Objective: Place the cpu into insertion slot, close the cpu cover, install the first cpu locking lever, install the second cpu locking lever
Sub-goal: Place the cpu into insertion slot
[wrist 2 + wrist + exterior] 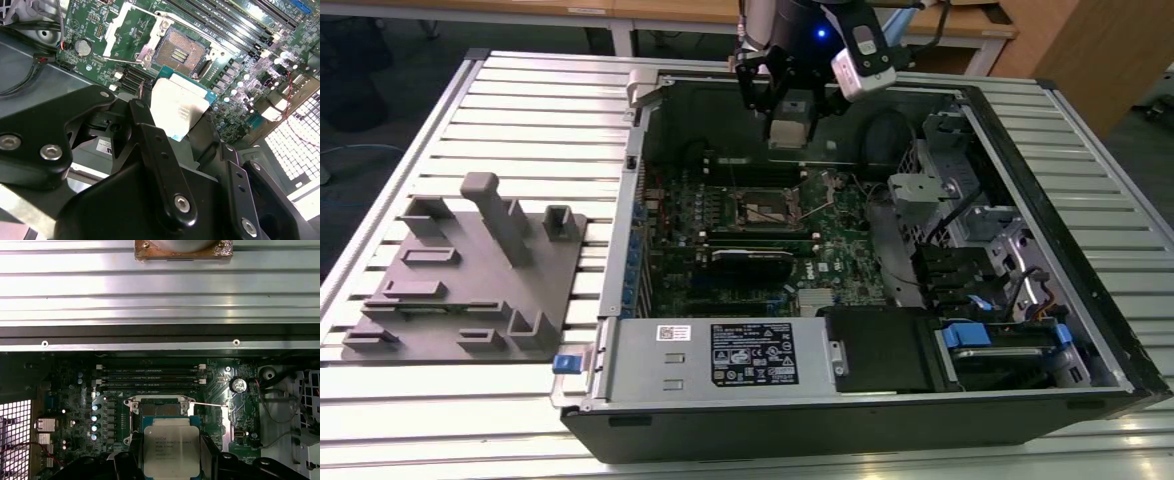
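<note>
Nearest the lens in the second wrist view, the black gripper [177, 122] of bolted metal links is pressing its matte fingers [147, 135] against opposite edges of the cpu [180, 102], a small flat square chip with a brushed silvery top and a thin green rim. In the exterior view the chip is hanging under the gripper, above the green motherboard [841, 235] and apart from it, over the far part of the open black steel computer case [1067, 300].

The insertion slot [162, 409], a square black socket with a metal rim and a dark centre, is lying uncovered with open room above it. The chip's edges are running roughly parallel to the socket's. The cpu cover [120, 27], a thin silver stamped frame, is lying swung aside, just beside the slot. Long narrow black memory slots [150, 372] are running close along another side. The case is resting on a ribbed aluminium table [520, 100].
</note>
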Action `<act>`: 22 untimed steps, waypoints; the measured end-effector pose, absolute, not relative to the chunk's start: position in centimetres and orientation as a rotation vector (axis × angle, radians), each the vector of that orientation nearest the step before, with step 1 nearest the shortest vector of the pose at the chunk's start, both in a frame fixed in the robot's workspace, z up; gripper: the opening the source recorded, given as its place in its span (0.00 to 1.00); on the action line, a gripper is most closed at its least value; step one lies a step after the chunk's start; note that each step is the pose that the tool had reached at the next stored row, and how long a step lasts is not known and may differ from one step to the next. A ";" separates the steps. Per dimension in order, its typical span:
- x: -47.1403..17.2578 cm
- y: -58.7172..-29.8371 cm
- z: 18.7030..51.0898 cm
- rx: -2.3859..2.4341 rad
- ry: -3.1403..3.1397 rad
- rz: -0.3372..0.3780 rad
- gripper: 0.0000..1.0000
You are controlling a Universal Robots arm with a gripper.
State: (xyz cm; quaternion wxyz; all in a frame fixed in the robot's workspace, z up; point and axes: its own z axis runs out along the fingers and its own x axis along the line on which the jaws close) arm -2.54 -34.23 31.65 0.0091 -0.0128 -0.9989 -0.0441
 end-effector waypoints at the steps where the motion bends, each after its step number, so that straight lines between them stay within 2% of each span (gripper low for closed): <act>1: -2.5 -34.2 31.7 -0.040 -3.120 -0.138 0.54; 22: -2.6 -34.2 31.4 -0.040 -3.120 -0.138 0.54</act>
